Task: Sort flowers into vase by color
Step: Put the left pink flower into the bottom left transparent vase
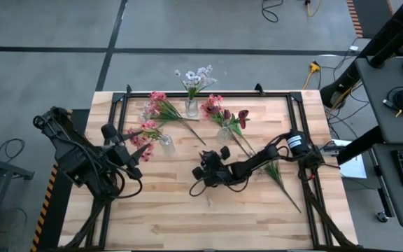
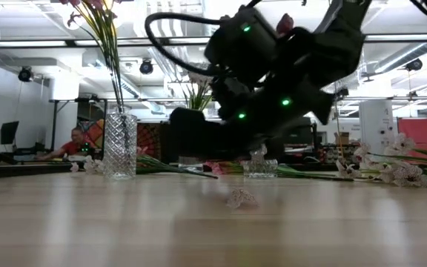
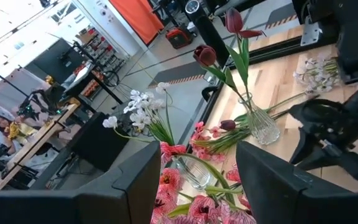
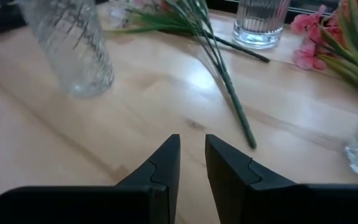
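Note:
Three glass vases stand on the wooden table. A cut-glass vase (image 1: 166, 145) holds tall pink flowers (image 1: 145, 133). A ribbed vase (image 1: 191, 108) holds white flowers (image 1: 196, 77). A third vase (image 1: 224, 133) holds dark red tulips (image 3: 205, 56). My left gripper (image 3: 197, 155) is raised beside the cut-glass vase, open, with pink blossoms (image 3: 188, 199) between its fingers. A loose pink flower (image 1: 177, 119) lies flat between the vases. My right gripper (image 4: 192, 155) hangs low over the table, narrowly open and empty, just short of that flower's cut stalk end (image 4: 250, 143). My left gripper has the pink blossoms (image 3: 188, 199) far back between its spread fingers, at blossom height above the cut-glass vase (image 3: 194, 174). I cannot tell whether either finger touches them. My right gripper touches nothing.
More long green stalks (image 1: 278, 175) lie at the right, partly under my right arm, with white-lilac blossoms (image 2: 399, 172) on the table there. Pink flowers (image 4: 328, 37) lie by the tulip vase. A small fallen blossom (image 2: 241, 197) sits near the front edge. A black frame (image 1: 187, 96) borders the table.

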